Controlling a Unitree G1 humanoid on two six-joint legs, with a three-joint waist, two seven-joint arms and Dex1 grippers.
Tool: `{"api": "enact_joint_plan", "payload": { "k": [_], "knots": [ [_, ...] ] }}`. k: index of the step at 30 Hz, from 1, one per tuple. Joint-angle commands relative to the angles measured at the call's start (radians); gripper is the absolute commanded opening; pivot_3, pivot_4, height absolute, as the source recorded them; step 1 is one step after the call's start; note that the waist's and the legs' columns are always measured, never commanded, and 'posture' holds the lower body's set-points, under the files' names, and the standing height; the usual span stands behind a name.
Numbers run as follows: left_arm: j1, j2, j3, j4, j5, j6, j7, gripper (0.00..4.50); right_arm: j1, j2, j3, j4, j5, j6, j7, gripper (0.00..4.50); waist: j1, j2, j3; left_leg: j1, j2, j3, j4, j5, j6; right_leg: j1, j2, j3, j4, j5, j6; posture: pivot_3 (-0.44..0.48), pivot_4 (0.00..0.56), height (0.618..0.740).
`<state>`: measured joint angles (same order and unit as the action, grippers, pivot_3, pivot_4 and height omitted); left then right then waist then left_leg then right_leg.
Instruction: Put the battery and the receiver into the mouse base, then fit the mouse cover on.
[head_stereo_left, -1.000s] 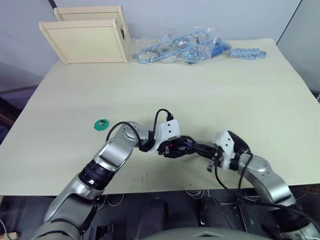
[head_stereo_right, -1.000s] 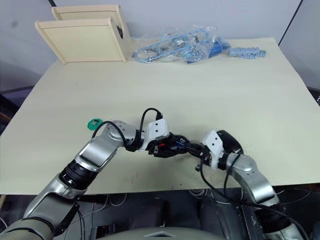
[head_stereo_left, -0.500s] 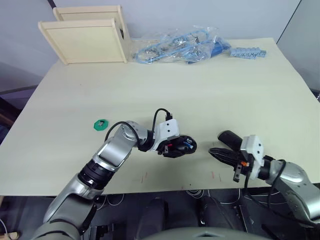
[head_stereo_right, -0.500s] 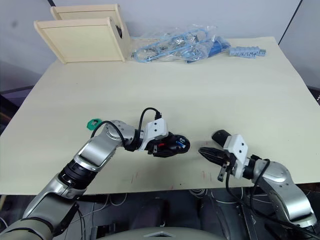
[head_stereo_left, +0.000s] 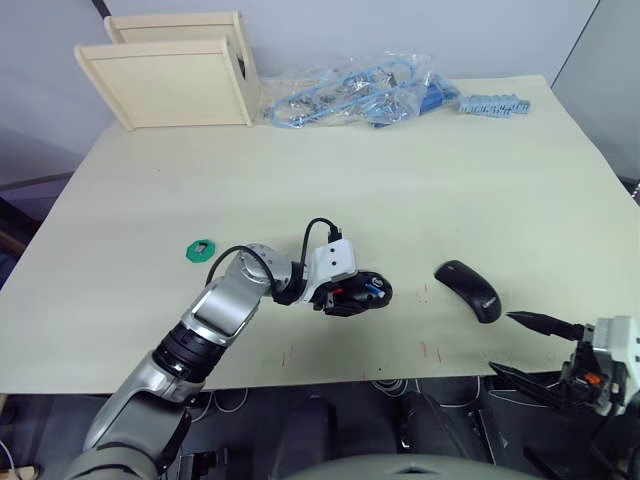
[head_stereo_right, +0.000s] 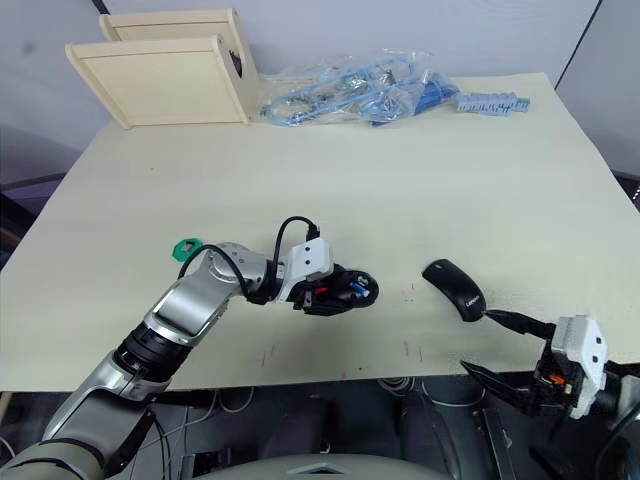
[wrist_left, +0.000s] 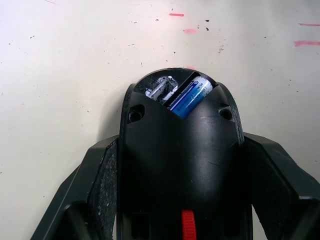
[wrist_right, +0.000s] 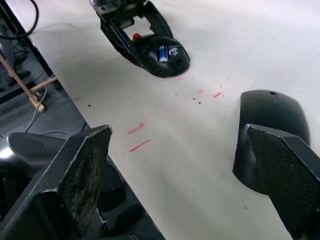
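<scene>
Now your right tool (head_stereo_right: 505, 345) hangs spread and empty; pinch the light, slippery mouse cover (head_stereo_left: 468, 291) across its narrow sides while the left tool (head_stereo_left: 345, 295) clamps the mouse base (wrist_left: 180, 150)

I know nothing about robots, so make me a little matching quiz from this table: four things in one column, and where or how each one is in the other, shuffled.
Things:
1. battery
2. mouse cover
3. mouse base
4. green disc

Places or states:
A. lying free on the table, near the right gripper
B. held between the jaws of the left gripper
C. seated inside the mouse base
D. alone on the table, to the left of the left arm

Pairs: 1-C, 2-A, 3-B, 4-D
</scene>
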<state>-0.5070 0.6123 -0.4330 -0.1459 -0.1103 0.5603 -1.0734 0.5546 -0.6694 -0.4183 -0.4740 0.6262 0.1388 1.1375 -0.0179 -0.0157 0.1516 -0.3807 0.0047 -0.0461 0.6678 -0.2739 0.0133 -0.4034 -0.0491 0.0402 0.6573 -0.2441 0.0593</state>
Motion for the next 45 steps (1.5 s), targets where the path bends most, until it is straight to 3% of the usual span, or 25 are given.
{"api": "enact_joint_plan", "payload": {
  "k": [1,13,14,15,21,24,28,33,40,45],
  "knots": [
    [0.014,0.013,0.008,0.004,-0.003,-0.001,-0.013,2.94,0.033,0.003,-0.042,0.006,0.026,-0.023,0.034,4.48,0.002,0.0,0.0,0.0,0.0,0.0,0.0,0.0,0.0,0.0,0.0,0.0,0.0,0.0,0.0,0.0,0.15,0.74],
    [0.023,0.025,0.037,0.009,-0.026,-0.038,-0.021,2.94,0.045,0.035,-0.067,0.007,0.035,-0.035,0.012,4.48,0.001,0.0,0.0,0.0,0.0,0.001,0.0,0.0,0.0,0.0,0.0,0.0,0.0,0.0,0.0,0.0,0.15,0.74],
    [0.024,0.026,0.041,0.007,-0.026,-0.04,-0.023,3.95,0.043,0.034,-0.068,0.011,0.034,-0.036,0.013,4.5,0.001,0.0,0.0,0.0,0.0,0.001,0.0,0.0,0.0,0.0,0.0,0.0,0.0,0.0,0.0,0.0,0.15,0.74],
    [0.026,0.025,0.049,0.004,-0.029,-0.049,-0.023,4.29,0.042,0.034,-0.07,0.017,0.033,-0.039,0.016,4.5,0.001,0.0,0.0,0.0,0.0,0.001,0.0,0.0,0.0,0.0,0.0,0.0,0.0,0.0,0.0,0.0,0.15,0.74],
    [0.068,0.039,0.141,-0.063,-0.093,-0.042,-0.016,4.45,0.044,0.035,-0.084,0.067,0.035,-0.068,0.052,4.5,0.007,0.0,0.001,-0.001,0.0,0.001,0.0,0.0,0.0,0.0,-0.001,0.0,-0.001,0.0,0.0,0.0,0.15,0.74],
    [0.153,0.066,0.262,-0.14,-0.186,0.0,-0.009,4.45,0.027,0.047,-0.093,0.094,0.059,-0.069,0.057,4.5,0.002,0.0,0.003,-0.001,0.001,0.001,0.0,0.0,0.0,0.0,-0.001,0.0,-0.001,0.0,0.0,0.0,0.15,0.74],
    [0.32,0.138,0.435,-0.202,-0.249,-0.028,-0.009,4.45,-0.013,0.066,-0.067,0.104,-0.054,-0.154,0.005,4.5,-0.005,0.001,0.004,0.001,0.003,0.003,-0.001,0.0,0.0,0.0,0.0,0.002,0.0,0.0,0.0,0.0,0.15,0.74],
    [0.45,0.142,0.586,-0.238,-0.341,-0.001,0.024,4.45,-0.067,0.084,-0.042,0.137,-0.03,-0.174,0.018,4.5,0.01,0.003,0.007,0.0,0.002,0.002,0.0,0.0,0.0,0.0,-0.003,0.001,-0.001,0.0,0.0,0.0,0.15,0.74],
    [0.598,0.105,0.787,-0.23,-0.457,-0.021,0.068,4.45,-0.132,0.009,-0.029,0.242,0.083,-0.153,0.242,4.5,0.007,0.003,0.007,0.0,0.002,0.003,0.0,0.0,0.0,0.0,-0.005,0.001,-0.001,-0.001,0.001,0.0,0.15,0.74],
    [0.66,0.111,0.919,-0.13,-0.502,-0.038,0.051,4.45,-0.25,-0.04,-0.046,0.359,0.091,-0.189,0.32,4.5,0.004,0.003,0.008,0.001,0.003,0.004,0.0,0.0,0.0,0.0,-0.003,0.001,-0.001,-0.001,0.001,0.0,0.15,0.74]
  ]
}}
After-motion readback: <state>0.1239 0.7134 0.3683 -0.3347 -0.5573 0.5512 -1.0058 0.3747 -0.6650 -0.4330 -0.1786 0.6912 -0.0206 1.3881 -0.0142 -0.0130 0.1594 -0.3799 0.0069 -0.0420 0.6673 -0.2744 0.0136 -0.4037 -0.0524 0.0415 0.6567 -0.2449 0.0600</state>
